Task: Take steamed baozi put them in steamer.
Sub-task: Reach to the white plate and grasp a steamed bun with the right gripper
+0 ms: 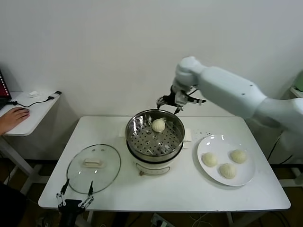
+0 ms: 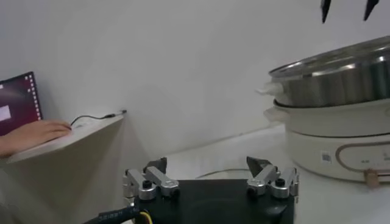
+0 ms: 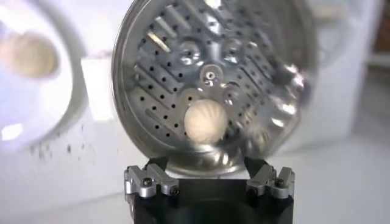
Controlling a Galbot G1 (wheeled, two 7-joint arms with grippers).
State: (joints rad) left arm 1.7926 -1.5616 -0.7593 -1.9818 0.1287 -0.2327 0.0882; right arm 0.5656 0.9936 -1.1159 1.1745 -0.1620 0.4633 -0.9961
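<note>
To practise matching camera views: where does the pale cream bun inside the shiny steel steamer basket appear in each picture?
Head view: the pale cream bun lies on the far side of the steel steamer basket.
Left wrist view: not visible; the basket wall hides it.
Right wrist view: centre, on the perforated floor, beyond the open right gripper.
Shared landmark: the steamer basket.

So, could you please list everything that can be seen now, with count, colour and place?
steamed baozi: four, cream-white; one in the steamer, three on the plate
steamer: one, shiny steel on a white base; table centre
plate: one, white; on the robot's right side of the table
glass lid: one, clear with a white handle; flat, on the robot's left of the steamer
table: one, white
side desk: one, white; far left, a person's hand on it
right gripper: open, above the steamer's far rim
left gripper: open, at the table's near edge
</note>
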